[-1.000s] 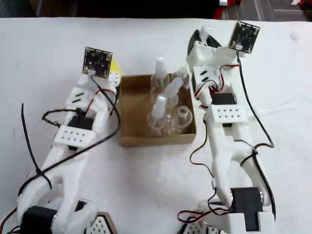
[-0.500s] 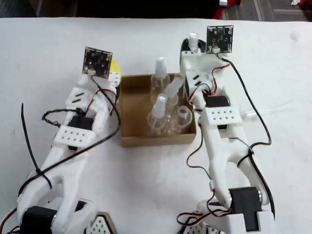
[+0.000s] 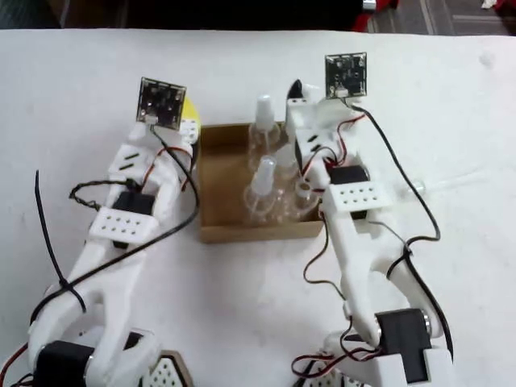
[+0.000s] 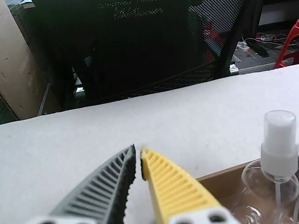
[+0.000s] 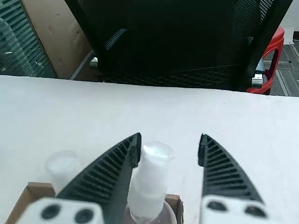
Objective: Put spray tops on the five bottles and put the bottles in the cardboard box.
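Observation:
The cardboard box [image 3: 216, 173] lies between the two arms and holds several clear bottles. One with a white spray top [image 3: 264, 113] stands at its back, another [image 3: 262, 179] in the middle, and an uncapped one [image 3: 303, 193] at the front right. My right gripper [image 3: 295, 90] hangs over the box's back right corner, open around a clear bottle with a spray top [image 5: 150, 172] that rises between its black fingers [image 5: 117, 163]. My left gripper [image 4: 138, 150] rests shut just left of the box, with a capped bottle [image 4: 279, 140] beside it.
White table [image 3: 242, 306] stretches all around the box. A black mesh chair [image 5: 177, 42] stands past the table's far edge. Loose cables [image 3: 48, 242] trail along both arms.
My right arm has swung left from the table beside the box to its back right corner. The left arm has stayed still.

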Robot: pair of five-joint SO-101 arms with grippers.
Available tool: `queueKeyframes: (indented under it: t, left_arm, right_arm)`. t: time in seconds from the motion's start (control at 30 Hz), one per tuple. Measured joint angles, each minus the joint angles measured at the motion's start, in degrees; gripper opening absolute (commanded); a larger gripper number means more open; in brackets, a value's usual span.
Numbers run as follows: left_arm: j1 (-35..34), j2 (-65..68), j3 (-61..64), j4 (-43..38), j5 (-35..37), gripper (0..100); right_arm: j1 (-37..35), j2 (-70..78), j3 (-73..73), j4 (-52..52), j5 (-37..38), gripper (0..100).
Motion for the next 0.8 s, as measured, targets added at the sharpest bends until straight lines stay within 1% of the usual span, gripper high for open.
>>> queueKeyframes:
  t: [0.17,0.53,0.6,0.7,0.77,0.8]
  left_arm:
    - [0.0,0.0,0.0,0.0,0.0,2]
    - [0.0,0.0,0.0,0.0,0.0,2]
    - [0.0,0.0,0.0,0.0,0.0,2]
    - [0.0,0.0,0.0,0.0,0.0,2]
    - [0.0,0.0,0.0,0.0,0.0,2]
    - [0.0,0.0,0.0,0.0,0.0,2]
  right_arm:
    - [0.09,-1.05,0.53,0.0,0.0,17.3]
    - [0.09,-12.66,3.25,0.0,0.0,17.1]
    - [0.09,-16.09,3.34,0.0,0.0,13.3]
    - [1.49,-19.87,3.34,0.0,0.0,0.2]
    - [2.9,-20.57,3.34,0.0,0.0,3.9]
    - [3.52,-20.57,3.34,0.0,0.0,3.1]
